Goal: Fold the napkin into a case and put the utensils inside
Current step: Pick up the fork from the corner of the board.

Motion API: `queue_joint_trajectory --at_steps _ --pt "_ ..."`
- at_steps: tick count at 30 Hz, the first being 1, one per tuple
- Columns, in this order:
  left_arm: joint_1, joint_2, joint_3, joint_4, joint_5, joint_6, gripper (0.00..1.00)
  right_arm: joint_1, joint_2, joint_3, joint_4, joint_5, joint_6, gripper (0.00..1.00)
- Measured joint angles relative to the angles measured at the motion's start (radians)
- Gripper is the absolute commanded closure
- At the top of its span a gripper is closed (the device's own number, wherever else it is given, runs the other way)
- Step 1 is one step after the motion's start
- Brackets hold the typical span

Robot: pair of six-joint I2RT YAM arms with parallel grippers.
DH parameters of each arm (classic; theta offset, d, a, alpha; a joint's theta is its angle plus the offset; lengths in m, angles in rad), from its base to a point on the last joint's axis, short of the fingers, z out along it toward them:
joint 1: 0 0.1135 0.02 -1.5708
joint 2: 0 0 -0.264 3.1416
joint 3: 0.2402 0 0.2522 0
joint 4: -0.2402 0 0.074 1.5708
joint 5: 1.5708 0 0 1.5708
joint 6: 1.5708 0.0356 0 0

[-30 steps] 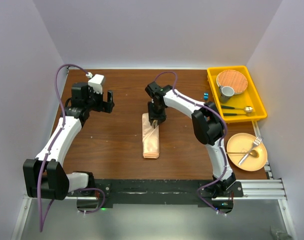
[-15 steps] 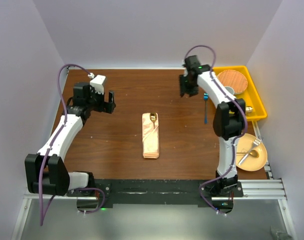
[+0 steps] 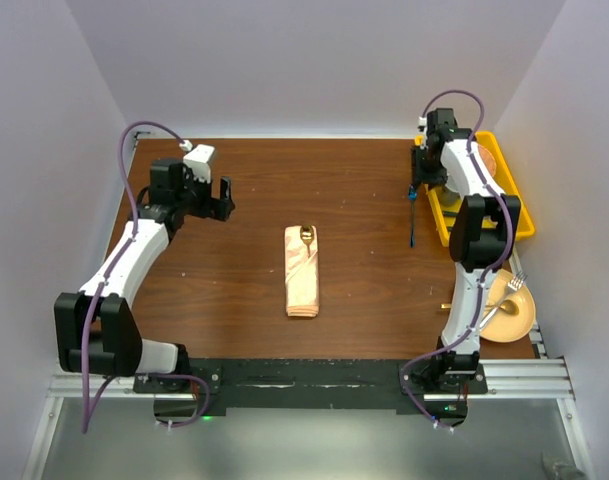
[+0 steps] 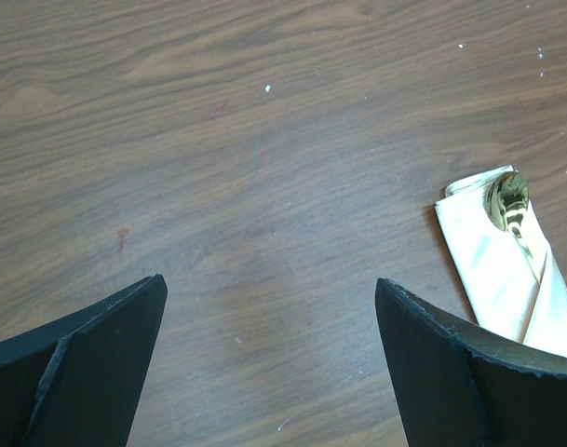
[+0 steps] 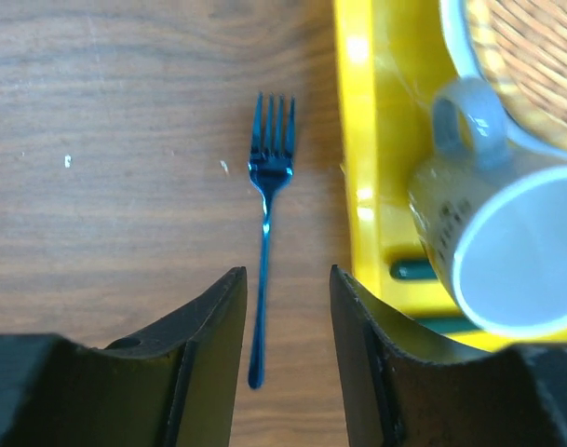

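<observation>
Two arms reach over a brown worktop (image 3: 234,270).

Top external view: the case (image 3: 303,275) lies lengthwise at mid-worktop, with the bowl of a gold spoon (image 3: 306,235) showing at its far end. The left gripper (image 3: 224,198) hangs over the far left of the worktop, well apart from the case, with its jaws spread. The right gripper (image 3: 416,183) is at the far right, just beside the yellow tray (image 3: 519,225) and above a blue fork (image 3: 412,225) lying on the wood.

Left wrist view: the fingers (image 4: 87,354) stand wide apart over bare wood. The case and spoon bowl appear at the right edge.

Right wrist view: the fingers (image 5: 204,345) are parted by a narrow gap and hold nothing. The blue fork lies flat below, its handle in line with that gap and its tines pointing away. A white mug (image 5: 506,251) sits in the yellow tray at the right.
</observation>
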Motion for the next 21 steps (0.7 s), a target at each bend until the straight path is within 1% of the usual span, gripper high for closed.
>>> queue_joint_trajectory --at_steps 2,7,17,21 --pt "0.0 0.01 0.007 0.002 0.002 0.0 0.0 0.0 0.024 0.008 0.006 -0.008 -0.003 0.6" --pt "0.0 0.028 0.024 0.003 0.003 0.0 0.0 0.0 0.064 0.008 0.008 -0.033 -0.004 0.61" --pt "0.0 0.063 0.049 0.003 0.007 0.0 0.0 0.0 0.069 -0.074 0.039 -0.031 -0.002 0.61" --pt "0.0 0.068 0.051 0.003 0.011 0.0 0.0 0.0 0.072 -0.074 0.053 -0.029 0.001 0.64"
